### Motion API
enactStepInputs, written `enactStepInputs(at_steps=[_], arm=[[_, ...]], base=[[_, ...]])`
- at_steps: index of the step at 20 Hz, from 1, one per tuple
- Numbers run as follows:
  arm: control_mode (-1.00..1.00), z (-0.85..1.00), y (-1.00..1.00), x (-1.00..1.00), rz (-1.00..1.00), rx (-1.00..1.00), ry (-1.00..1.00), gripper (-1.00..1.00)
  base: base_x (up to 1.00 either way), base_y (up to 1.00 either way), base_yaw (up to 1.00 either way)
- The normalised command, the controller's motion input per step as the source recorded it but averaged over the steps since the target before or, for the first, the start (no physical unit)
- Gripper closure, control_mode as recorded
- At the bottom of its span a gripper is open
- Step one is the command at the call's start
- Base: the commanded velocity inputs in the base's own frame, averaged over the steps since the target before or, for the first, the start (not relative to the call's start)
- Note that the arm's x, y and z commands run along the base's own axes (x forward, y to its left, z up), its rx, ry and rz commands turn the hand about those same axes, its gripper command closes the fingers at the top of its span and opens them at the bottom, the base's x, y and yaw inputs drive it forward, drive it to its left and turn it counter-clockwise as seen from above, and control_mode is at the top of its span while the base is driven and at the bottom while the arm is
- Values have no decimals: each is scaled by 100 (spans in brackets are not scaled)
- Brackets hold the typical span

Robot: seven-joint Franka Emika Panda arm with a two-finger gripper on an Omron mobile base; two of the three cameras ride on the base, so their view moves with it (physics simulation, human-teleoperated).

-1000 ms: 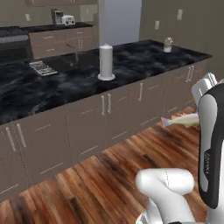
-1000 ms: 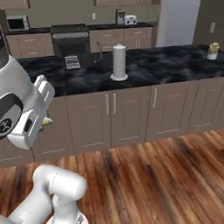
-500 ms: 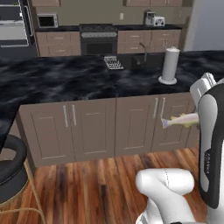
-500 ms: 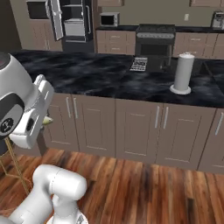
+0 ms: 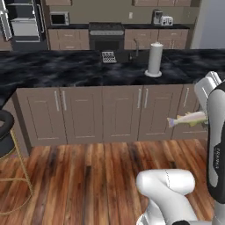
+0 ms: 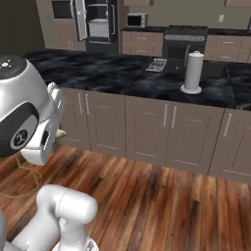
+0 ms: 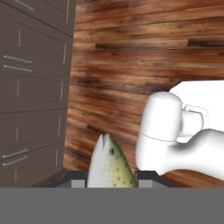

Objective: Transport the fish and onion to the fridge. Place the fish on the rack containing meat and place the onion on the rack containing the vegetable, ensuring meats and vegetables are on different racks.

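Note:
My gripper is shut on the fish, a pale silvery-yellow body with a darker back whose head pokes up between the fingertips in the hand view. In the left base view the fish sticks out leftward from behind my white arm, held in the air in front of the cabinet doors. The fridge stands far off at the back of the kitchen, black, its white-edged door swung open and pale shelves showing; it appears again as the fridge at the upper left. The onion and the olive-green vegetable are out of view.
A long black-marble island counter with grey-brown cabinets stands between me and the fridge. A white paper-towel roll stands on it. A black stool is at the left. Wooden floor lies open in front.
The whole picture has swung: the base has moved, the counter slid rightward in view and the open fridge has come into sight. The fish stays held in the gripper.

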Motion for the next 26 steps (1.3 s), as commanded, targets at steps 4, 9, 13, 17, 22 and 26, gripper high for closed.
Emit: enactStepInputs(at_steps=[4,9,13,17,22,26], arm=[[100,0,0,0,0,0,0,100],[100,0,0,0,0,0,0,100],[100,0,0,0,0,0,0,100],[100,0,0,0,0,0,0,100],[100,0,0,0,0,0,0,100],[100,0,0,0,0,0,0,100]], base=[[-100,43,0],[-100,99,0],[-100,92,0],[-100,69,0],[-100,56,0],[-100,60,0]])
